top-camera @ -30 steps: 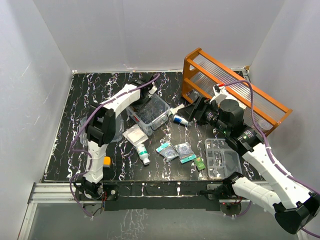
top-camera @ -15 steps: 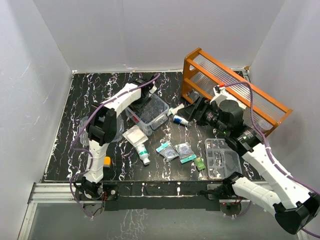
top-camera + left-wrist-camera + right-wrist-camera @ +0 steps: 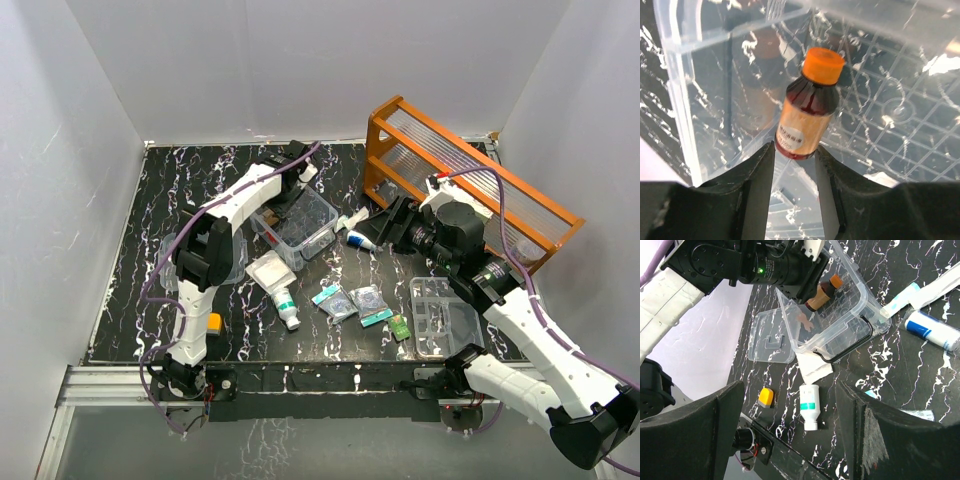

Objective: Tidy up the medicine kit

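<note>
Left wrist view: one orange-capped bottle [image 3: 807, 115], one medicine kit [image 3: 685, 100].

We see a black table [image 3: 130, 250] veined with white marbling, an orange wooden rack [image 3: 374, 150], a clear medicine kit box [image 3: 318, 212] with a black handle [image 3: 871, 329], a dark-brown bottle [image 3: 807, 115] with orange cap [image 3: 823, 65] and tan label [image 3: 800, 132], a white bottle [image 3: 287, 305] banded green, and a blue-and-white tube [image 3: 362, 239].
</note>
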{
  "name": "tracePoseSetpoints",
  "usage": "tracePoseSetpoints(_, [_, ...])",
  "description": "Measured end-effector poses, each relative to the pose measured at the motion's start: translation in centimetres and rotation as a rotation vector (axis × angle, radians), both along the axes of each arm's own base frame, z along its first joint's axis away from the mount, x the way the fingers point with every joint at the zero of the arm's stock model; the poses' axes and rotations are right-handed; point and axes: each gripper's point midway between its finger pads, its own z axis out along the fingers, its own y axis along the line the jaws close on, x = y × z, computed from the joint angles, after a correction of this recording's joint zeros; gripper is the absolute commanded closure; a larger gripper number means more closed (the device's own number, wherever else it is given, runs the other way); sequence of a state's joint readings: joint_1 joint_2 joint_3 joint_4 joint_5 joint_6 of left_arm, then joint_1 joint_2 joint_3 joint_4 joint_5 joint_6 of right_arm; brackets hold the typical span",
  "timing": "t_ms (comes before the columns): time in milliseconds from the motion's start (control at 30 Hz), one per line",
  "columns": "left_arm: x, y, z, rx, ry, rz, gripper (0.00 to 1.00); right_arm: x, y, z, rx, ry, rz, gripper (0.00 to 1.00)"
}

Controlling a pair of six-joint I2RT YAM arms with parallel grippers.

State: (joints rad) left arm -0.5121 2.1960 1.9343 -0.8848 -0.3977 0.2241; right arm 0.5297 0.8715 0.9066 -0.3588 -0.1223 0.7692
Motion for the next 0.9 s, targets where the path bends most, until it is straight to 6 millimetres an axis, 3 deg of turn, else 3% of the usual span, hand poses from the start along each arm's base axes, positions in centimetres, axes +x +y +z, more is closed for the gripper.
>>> tracePoseSetpoints(267, [0.8,-2.1,-1.9,-0.104,-0.014,-0.047,0.63,0.0,0.0,0.0,0.0,0.0,-0.003,0.29])
tracePoseSetpoints(333, [0.8,-2.1,-2.4,-0.102,-0.016,-0.051,0.63,0.0,0.0,0.0,-0.001,0.0,-0.003,0.3])
tracePoseSetpoints(567, [2.1,-1.3,-2.6,-0.054,-0.096,-0.046,0.81,-0.1,0.1,-0.1,0.0,0.003,0.004,0.3])
tracePoseSetpoints(900, [0.7,-0.2,-2.1,-0.03,-0.098,-0.043,0.83,-0.2,0.1,-1.2,-0.011,0.026,0.008,0.3])
